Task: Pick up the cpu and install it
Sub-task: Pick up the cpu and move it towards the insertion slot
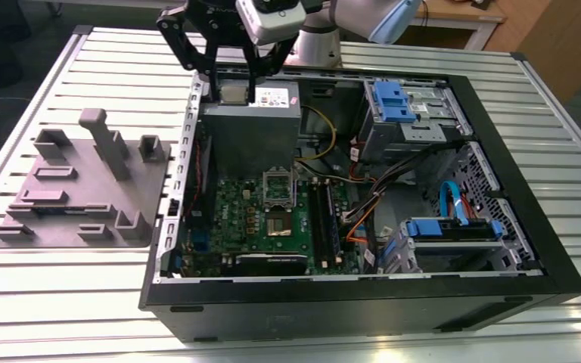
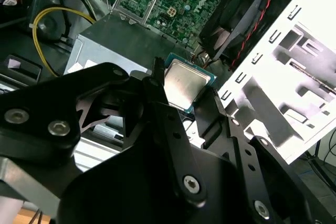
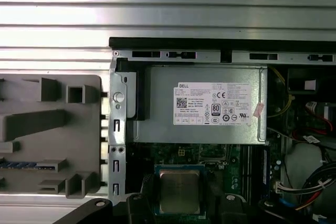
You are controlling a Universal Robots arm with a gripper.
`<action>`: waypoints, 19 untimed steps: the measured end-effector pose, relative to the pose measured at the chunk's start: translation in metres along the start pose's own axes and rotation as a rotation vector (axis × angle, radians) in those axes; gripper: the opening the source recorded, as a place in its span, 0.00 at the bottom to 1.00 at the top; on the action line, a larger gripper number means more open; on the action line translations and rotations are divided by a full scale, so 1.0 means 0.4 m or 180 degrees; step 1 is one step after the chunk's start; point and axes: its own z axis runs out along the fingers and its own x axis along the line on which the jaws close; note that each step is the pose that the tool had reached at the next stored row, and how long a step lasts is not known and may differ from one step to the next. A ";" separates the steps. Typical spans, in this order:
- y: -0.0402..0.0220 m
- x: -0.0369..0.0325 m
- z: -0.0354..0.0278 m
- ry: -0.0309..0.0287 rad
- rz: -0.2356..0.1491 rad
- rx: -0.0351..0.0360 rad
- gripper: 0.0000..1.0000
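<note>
**Chip held over the power box**

My gripper point(image 1: 234, 85) is clamped on the cpu point(image 2: 185, 83). One finger presses on each side of it. The cpu hangs in the air, flat, with its shiny side up. It is over the grey power box point(image 1: 250, 136), not over the socket point(image 1: 278, 221). The socket sits on the green board point(image 1: 232, 219), deeper in the case point(image 1: 532, 249), and I think it is open.

What could go wrong? The fingers only hold the thin edges. If the grip is weak, I think the cpu could slip and drop onto the box or the board. If it comes down tilted, a corner could hit the socket first and hurt it. If it is turned the wrong way, it will not sit flat. The orange and black wires point(image 1: 371, 208) lie near the board, and a finger could catch on them.

The power box has a white label point(image 3: 218, 103) with small print, round marks and a square code. I do not read it out. I can make out no writing on the cpu.
</note>
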 end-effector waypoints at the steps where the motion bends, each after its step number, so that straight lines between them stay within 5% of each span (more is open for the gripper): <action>1: -0.003 -0.001 0.000 0.0000 0.0000 0.0000 0.47; 7: -0.023 -0.003 0.000 0.0000 0.0000 0.0000 0.47; 19: -0.023 -0.033 0.000 0.0000 0.0000 0.0000 0.47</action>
